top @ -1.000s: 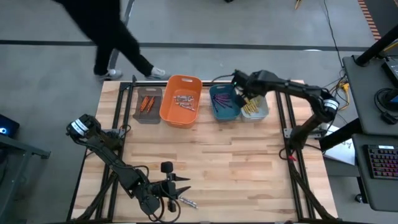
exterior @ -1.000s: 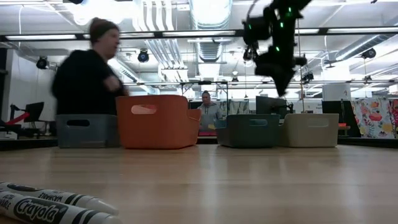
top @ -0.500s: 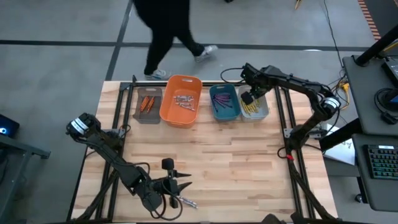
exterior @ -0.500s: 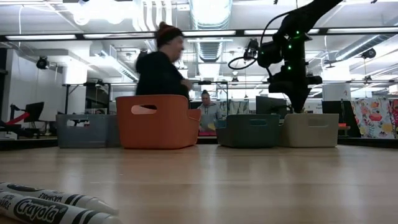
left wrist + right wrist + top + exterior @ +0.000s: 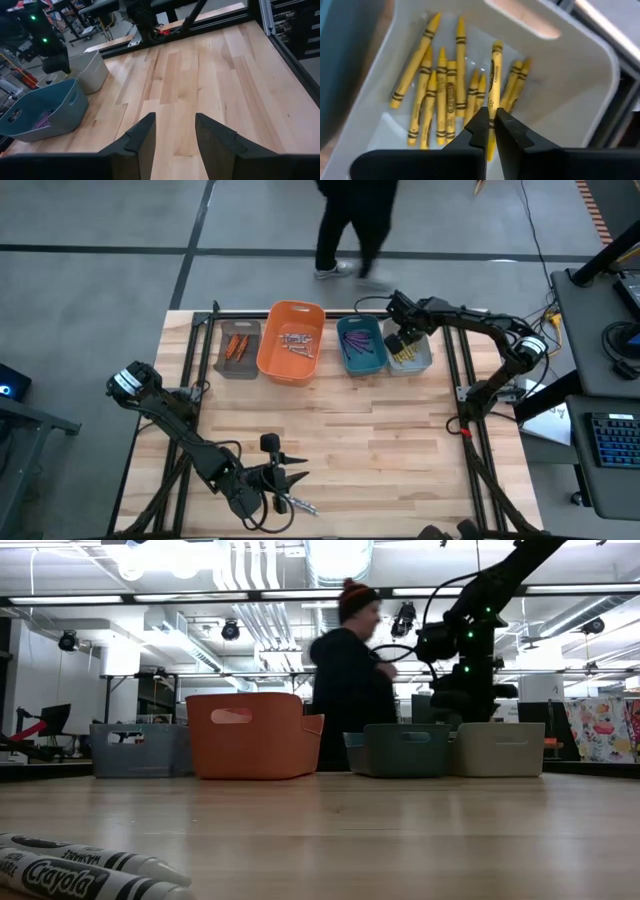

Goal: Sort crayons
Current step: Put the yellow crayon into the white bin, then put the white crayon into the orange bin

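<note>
Dark jointed arms (image 5: 470, 320) with green indicator lights.

Light was bright and even, coming from ceiling strips (image 5: 330, 592) that glared white in the low view. The counter (image 5: 400, 430) from above showed only soft, faint shadows under the arms. The person (image 5: 350, 690) walking behind was smeared by motion blur. Crayons (image 5: 80, 870) nearest the low camera were sharp enough to read the lettering. In the right wrist view the yellow crayons (image 5: 450, 95) were slightly soft, and the bin's pale rim (image 5: 580, 45) was washed out.
</note>
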`<state>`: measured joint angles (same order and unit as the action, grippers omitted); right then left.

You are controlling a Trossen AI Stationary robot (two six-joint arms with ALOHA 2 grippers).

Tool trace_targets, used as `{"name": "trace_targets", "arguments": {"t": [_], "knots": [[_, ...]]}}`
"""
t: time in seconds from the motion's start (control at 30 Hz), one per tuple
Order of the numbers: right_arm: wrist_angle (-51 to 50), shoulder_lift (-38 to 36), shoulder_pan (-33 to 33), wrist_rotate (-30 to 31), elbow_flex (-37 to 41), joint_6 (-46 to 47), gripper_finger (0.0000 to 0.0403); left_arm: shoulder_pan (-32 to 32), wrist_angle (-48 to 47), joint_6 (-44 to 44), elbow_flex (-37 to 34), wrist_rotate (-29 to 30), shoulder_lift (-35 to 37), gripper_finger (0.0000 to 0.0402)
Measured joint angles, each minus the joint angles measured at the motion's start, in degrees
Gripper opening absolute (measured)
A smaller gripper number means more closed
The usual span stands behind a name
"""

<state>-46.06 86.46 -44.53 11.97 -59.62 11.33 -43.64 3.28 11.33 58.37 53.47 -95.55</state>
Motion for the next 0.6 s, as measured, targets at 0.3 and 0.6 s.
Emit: {"name": "trace_targets", "arguments": {"t": [0.3,0.6], "knots": [[2.7,-0.1,0.0,-1.9,1.6,0.5,0.0101,0.0,0.0,0.5,0.0,-0.5,0.0,0.012],[1.7,-6.9,3.9,-1.9,0.8,2.7,0.0094,0.0,-2.7,5.9,0.0,-13.4,0.0,0.012]]}}
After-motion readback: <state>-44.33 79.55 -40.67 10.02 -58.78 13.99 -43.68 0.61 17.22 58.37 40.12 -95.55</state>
